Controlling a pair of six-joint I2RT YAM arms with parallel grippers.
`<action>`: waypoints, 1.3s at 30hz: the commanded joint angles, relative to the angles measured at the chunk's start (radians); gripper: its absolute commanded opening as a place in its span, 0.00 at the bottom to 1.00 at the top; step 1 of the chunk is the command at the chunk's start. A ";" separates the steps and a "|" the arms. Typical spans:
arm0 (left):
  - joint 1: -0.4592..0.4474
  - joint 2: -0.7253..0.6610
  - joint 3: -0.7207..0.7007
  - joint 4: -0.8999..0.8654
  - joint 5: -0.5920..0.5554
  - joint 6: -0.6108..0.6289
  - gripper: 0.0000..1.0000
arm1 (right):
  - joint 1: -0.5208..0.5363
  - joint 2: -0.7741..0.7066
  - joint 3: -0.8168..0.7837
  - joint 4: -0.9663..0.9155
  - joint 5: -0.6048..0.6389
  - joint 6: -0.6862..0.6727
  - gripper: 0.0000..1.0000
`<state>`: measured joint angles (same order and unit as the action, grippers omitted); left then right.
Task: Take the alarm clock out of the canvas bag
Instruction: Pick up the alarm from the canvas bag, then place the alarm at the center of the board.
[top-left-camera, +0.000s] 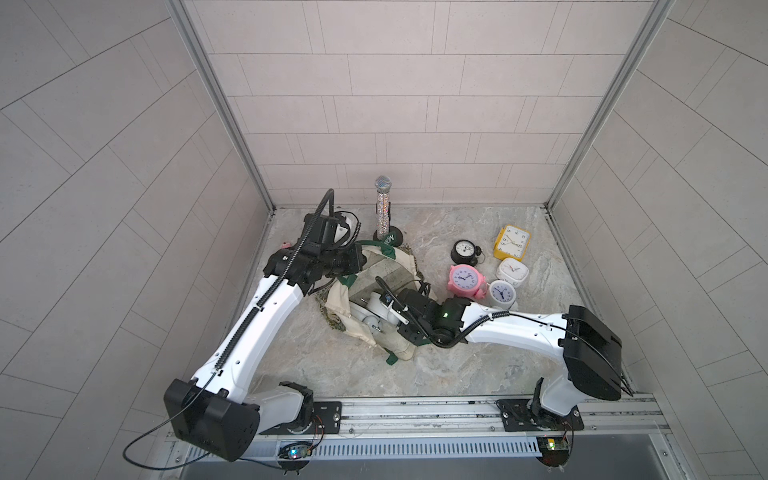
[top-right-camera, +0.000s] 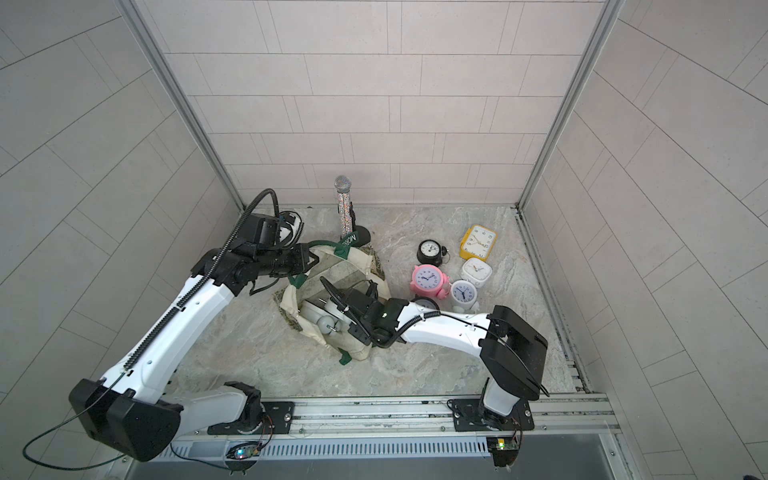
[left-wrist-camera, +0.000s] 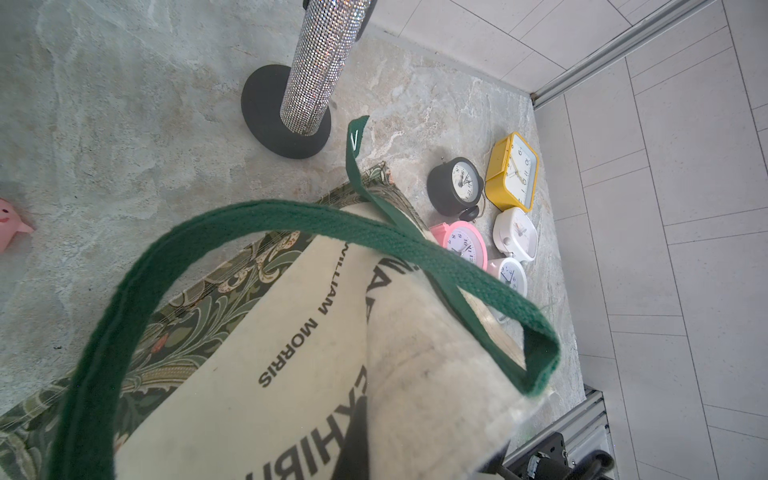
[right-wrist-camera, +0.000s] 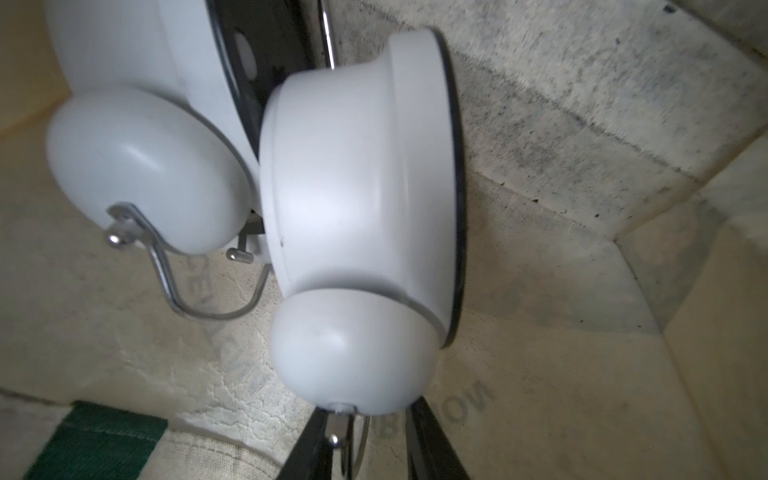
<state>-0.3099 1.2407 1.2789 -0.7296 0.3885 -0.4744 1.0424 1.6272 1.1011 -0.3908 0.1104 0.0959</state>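
Right gripper (right-wrist-camera: 368, 444), spread inside the bag (right-wrist-camera: 582, 374) with the clock's (right-wrist-camera: 353, 187) top between its jaws, should next pinch and lift.

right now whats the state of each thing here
bag, lying on table, mouth held open
left fingers, shut on bag
right fingers, open inside bag, around a clock handle
white clocks in bag, tipped over, not gripped
clocks on table, grouped outside bag
microphone, upright on stand

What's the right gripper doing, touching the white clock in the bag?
Cannot tell. Right wrist view: right gripper straddles the white clock at its bell; neither contact nor gap shows.
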 joint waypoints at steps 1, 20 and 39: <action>0.005 -0.013 0.011 0.019 0.004 0.002 0.00 | 0.002 0.017 -0.022 0.032 0.011 0.019 0.26; 0.006 -0.006 0.009 0.023 -0.028 0.000 0.00 | 0.002 -0.161 0.059 -0.120 -0.008 0.028 0.00; 0.013 0.011 0.028 0.008 -0.051 0.008 0.00 | -0.046 -0.540 0.325 -0.489 -0.134 0.016 0.00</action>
<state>-0.3058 1.2472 1.2789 -0.7296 0.3504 -0.4736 1.0180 1.1427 1.3773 -0.8516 0.0006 0.1074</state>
